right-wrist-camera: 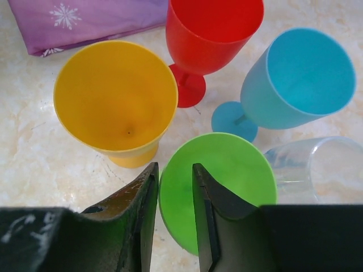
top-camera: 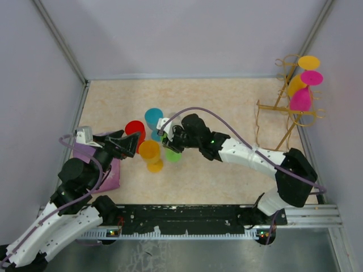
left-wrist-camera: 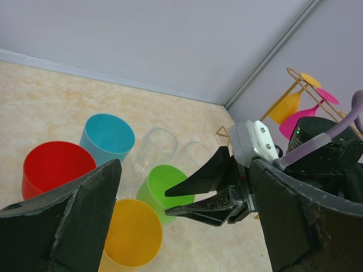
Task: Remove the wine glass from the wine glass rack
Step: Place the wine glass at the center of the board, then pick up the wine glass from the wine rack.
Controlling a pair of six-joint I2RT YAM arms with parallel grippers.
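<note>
Gold wire rack (top-camera: 272, 106): upright at the far right of the beige table (top-camera: 215, 102); an orange wine glass (top-camera: 296, 86) and a magenta wine glass (top-camera: 300, 100) hang on it side by side, bowls down.
Six more stand clustered left of centre, well apart from the rack: red glass (top-camera: 135, 129); blue glass (top-camera: 153, 117); yellow glass (top-camera: 150, 151); green glass (top-camera: 173, 155); two clear glasses (right-wrist-camera: 323, 170).
Right gripper (right-wrist-camera: 174, 168): over the green glass; jaws a little apart astride its rim, one finger inside, one outside next to the yellow glass; not pinching.
Left gripper (top-camera: 129, 141): jaws spread wide, holding nothing; tips just beside the red glass.
Purple cloth (top-camera: 110, 175): near left, under the left arm.
</note>
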